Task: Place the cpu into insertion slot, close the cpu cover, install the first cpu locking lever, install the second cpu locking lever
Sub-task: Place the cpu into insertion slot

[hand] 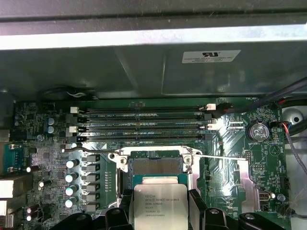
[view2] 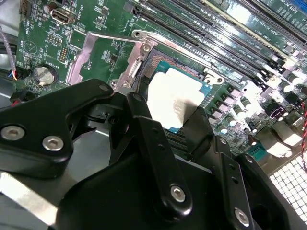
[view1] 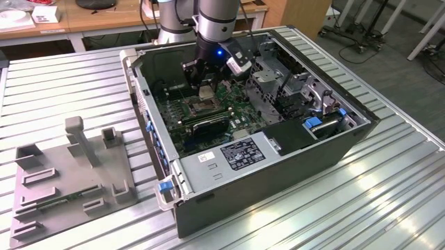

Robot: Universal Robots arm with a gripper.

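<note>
1 cpu (hand: pixel 153 206), 1 insertion slot (hand: pixel 156 166), 4 memory slots (hand: pixel 144 128).

A ribbed silvery metal table (view1: pixel 56 88) carries an open black computer case (view1: pixel 292 172) at its middle and a grey moulded fixture with upright posts (view1: pixel 62 187) near one edge.

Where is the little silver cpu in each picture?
Exterior view: the cpu hangs in the gripper, inside the open computer case, near the insertion slot.
Second wrist view: the cpu sits between the gripper's black fingers.
First wrist view: same, beside the insertion slot.
Shared landmark: the insertion slot.
</note>
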